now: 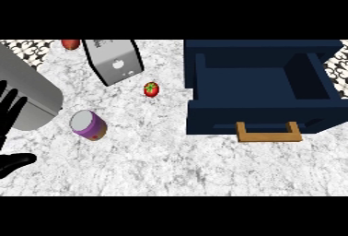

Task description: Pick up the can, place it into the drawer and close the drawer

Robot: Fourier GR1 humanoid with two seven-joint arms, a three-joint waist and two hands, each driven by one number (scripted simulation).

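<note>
While the left hand (7, 120) rests, fingers (12, 103) open, at the tabletop's (156, 159) left edge, a careless brush could send the nearby can (88, 125) rolling out of reach.

Can (88, 125) well left of drawer (217, 116) (tomato (151, 89) btwn).

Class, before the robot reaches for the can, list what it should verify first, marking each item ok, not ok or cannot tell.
1. Can in plain view, unheld: ok.
2. Drawer open, nothing seen inside: ok.
3. Left hand open, at the view's left edge: ok.
4. Right hand in view: not ok.
5. Tomato apart from the can: ok.
</note>
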